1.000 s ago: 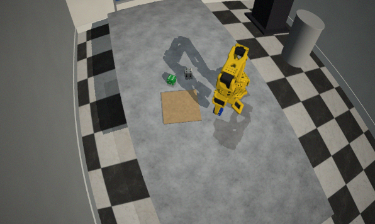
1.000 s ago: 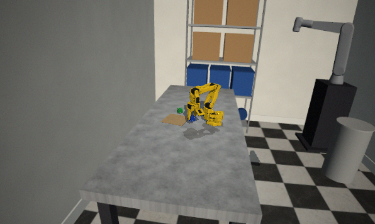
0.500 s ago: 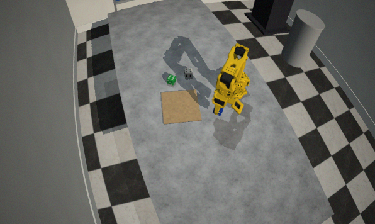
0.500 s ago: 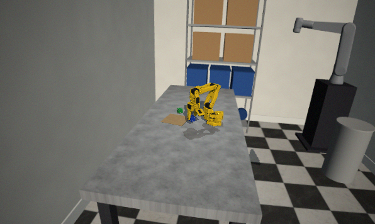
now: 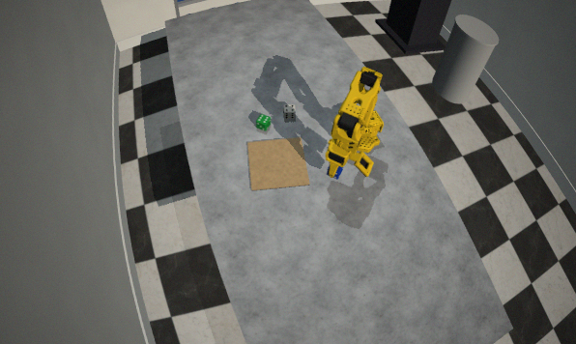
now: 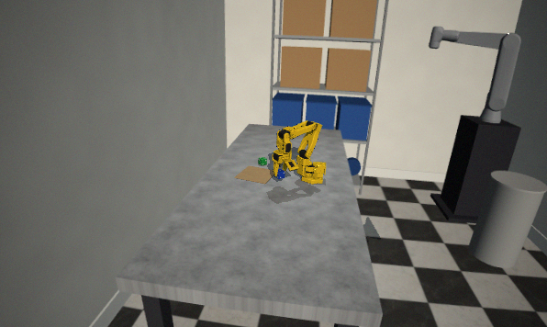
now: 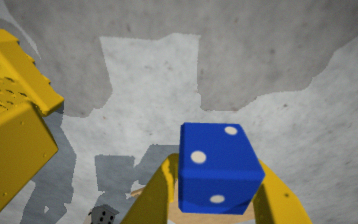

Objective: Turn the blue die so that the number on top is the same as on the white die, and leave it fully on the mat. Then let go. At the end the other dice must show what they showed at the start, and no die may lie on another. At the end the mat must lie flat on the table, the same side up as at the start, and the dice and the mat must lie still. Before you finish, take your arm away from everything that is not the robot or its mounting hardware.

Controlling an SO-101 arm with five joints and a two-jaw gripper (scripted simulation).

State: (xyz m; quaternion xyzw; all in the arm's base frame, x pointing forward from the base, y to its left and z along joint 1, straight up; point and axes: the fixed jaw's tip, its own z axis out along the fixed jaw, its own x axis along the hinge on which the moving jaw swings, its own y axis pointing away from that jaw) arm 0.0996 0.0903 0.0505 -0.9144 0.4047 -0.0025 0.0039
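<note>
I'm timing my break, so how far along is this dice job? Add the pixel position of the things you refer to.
Done: the small blue die point(image 5: 338, 173) point(image 6: 281, 174) point(image 7: 220, 165) is gripped. In hand: it's held beside the square tan mat point(image 5: 277, 164) point(image 6: 254, 174) point(image 7: 210, 218); its top number is unclear. Left: match the dotted white die point(image 5: 289, 113) point(image 7: 103, 215), place it on the mat, release, withdraw.

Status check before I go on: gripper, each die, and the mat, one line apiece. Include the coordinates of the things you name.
Gripper point(image 5: 349, 175) point(image 6: 285, 174) point(image 7: 216, 186): shut on the blue die
Blue die point(image 5: 338, 173) point(image 6: 281, 174) point(image 7: 217, 160): held between the fingers, off the mat
White die point(image 5: 289, 112) point(image 7: 103, 215): on the table, off the mat, in shadow
Green die point(image 5: 263, 122) point(image 6: 262, 161): on the table, off the mat
Mat point(image 5: 277, 164) point(image 6: 253, 174): flat, partly shadowed
</note>
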